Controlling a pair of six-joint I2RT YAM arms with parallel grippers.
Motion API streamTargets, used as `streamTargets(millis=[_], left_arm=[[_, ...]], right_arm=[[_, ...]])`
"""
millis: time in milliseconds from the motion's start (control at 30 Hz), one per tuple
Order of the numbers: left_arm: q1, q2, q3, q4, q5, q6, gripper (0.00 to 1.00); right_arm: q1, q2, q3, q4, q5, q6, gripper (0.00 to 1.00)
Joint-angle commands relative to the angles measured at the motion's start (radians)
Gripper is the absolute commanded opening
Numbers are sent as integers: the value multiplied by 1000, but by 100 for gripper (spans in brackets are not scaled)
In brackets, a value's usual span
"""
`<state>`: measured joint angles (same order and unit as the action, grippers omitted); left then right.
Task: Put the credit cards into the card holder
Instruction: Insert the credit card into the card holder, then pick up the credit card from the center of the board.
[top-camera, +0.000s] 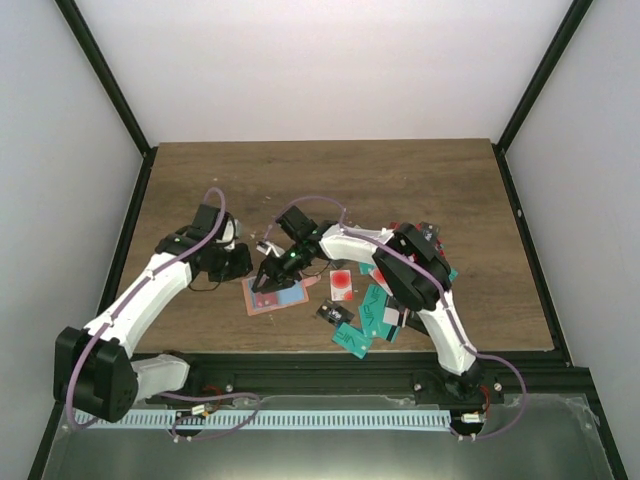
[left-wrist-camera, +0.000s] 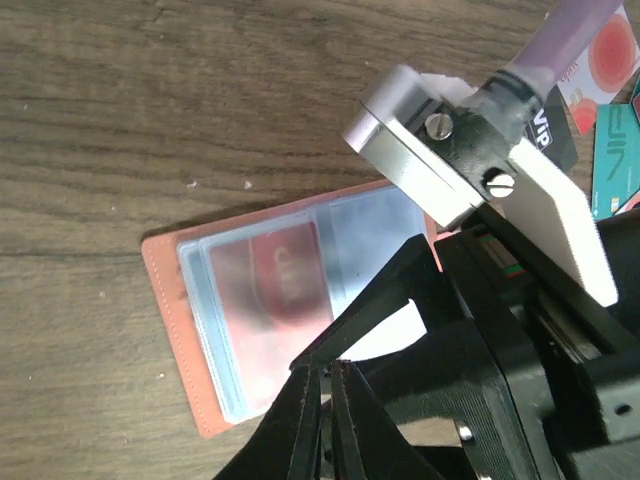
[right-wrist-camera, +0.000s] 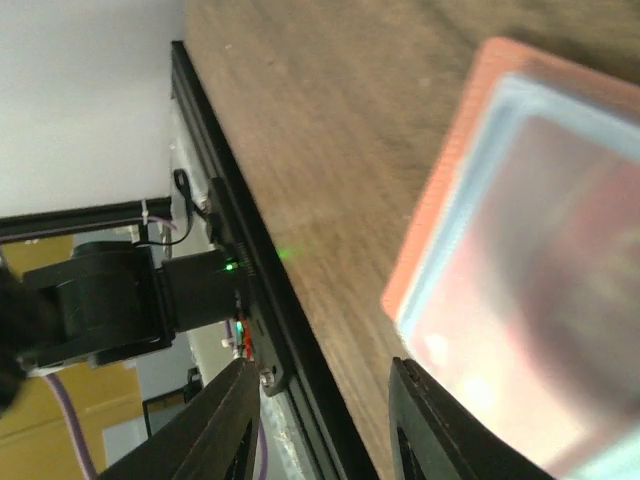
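Salmon-brown folding card holder laid open on the wooden worktop.
The right arm is stretched leftward and the right claw is parted over the holder; the left claw is pinched shut beside it.

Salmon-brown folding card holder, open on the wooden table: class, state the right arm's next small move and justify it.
Probably lower the right gripper to the salmon-brown folding card holder and close it on the edge. Its jaws stand apart with nothing between them, and the holder's edge lies close by.
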<state>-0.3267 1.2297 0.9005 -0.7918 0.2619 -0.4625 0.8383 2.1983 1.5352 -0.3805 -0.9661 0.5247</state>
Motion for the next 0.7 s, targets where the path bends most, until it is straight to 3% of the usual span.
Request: streamTargets(millis=[0, 133, 333, 667], left_arm=[[4, -40, -30, -38, -10, -20, 7], [4, -69, -38, -17, 41, -18, 8], [-35, -78, -56, 52, 160, -5, 10], [-314, 41, -61, 241, 193, -66, 10]], right_arm=[[12, -34, 54, -21, -75, -27, 39], [9, -103, 41, -53, -57, -58, 41], [-22, -305, -158, -63, 71, -64, 41], [-129, -740, -641, -89, 336, 89, 42]])
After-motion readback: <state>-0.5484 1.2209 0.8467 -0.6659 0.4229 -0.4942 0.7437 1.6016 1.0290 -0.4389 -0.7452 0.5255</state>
